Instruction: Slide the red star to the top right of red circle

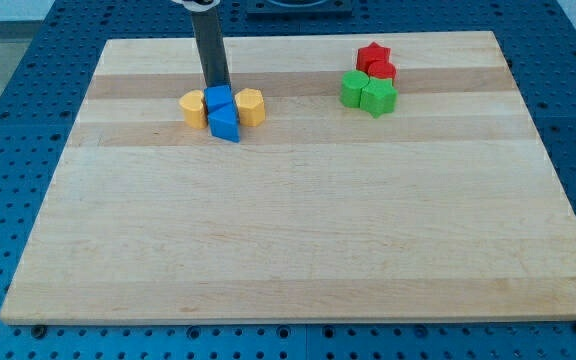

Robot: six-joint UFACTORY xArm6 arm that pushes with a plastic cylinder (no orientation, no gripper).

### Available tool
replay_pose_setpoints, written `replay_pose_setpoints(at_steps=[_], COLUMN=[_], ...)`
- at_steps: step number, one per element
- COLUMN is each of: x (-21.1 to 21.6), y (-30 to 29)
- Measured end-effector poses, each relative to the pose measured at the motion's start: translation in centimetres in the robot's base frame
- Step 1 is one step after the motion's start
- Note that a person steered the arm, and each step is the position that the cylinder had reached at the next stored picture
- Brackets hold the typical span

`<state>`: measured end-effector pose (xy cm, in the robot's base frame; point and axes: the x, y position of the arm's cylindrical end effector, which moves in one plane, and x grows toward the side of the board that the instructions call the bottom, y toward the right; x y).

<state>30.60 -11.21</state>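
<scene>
The red star (373, 54) is seen near the top of the tabletop (298, 240), toward the view's right. It is touching the red circle (382, 71), and sits at about 11 o'clock from it. Two green blocks (368, 92) are packed just below, at 6 o'clock from the circle.

My tip (217, 88) is well apart from these, over at the view's left. It is set just at 12 o'clock of a blue block (219, 100), with a blue triangle-like block (226, 124) below that and two yellow blocks (223, 107) at 3 and 9 o'clock. No fingers are carried by this arm, so nothing can be said about them being apart or together.

The star is judged to be light, hard and easy to slide on the smooth wood. It cannot be held, only pushed. It should likely be pushed on its 9 o'clock side, with care so the circle is not bumped.

No words, labels or brands can be read anywhere.
</scene>
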Motion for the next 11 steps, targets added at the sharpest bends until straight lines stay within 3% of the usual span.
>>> replay_pose_setpoints(at_steps=[3, 5, 6, 8, 10, 11], x=[-11.2, -9.3, -3.5, -3.2, -3.3, -1.7], y=[13.7, 18.9, 23.7, 24.3, 32.4, 32.6])
